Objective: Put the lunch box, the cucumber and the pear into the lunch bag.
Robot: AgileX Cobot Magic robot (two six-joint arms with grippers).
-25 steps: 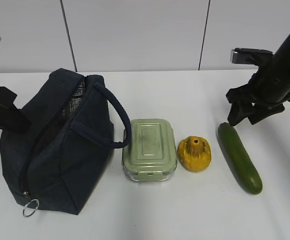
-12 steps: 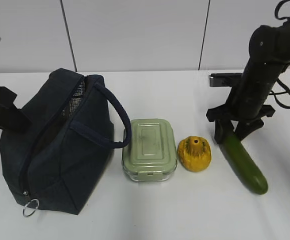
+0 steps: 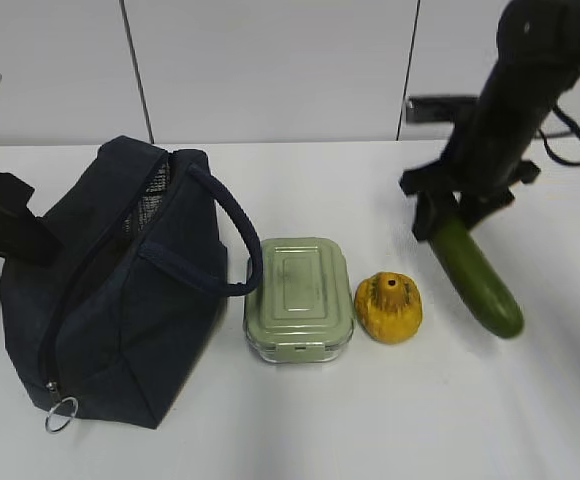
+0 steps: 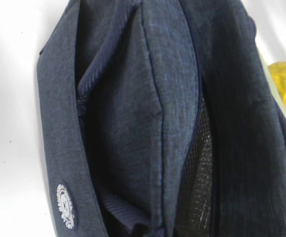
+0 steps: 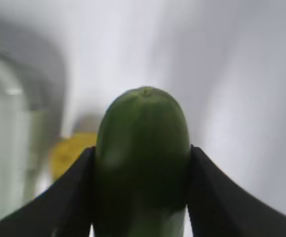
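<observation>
My right gripper is shut on the upper end of the dark green cucumber, which hangs tilted above the table; the right wrist view shows the cucumber clamped between both black fingers. The yellow pear sits beside the green-lidded lunch box. The navy lunch bag stands at the left with its top open. My left gripper is at the bag's left edge. In the left wrist view the bag's fabric gathers at the bottom edge, and the fingers are hidden.
The bag's handle loops toward the lunch box. A metal ring pull hangs at the bag's front corner. A white wall with dark seams rises behind the white table.
My right gripper came down onto the cucumber's far end, closed on it and lifted it up and slightly left. The left arm, bag, box and pear have not moved.
</observation>
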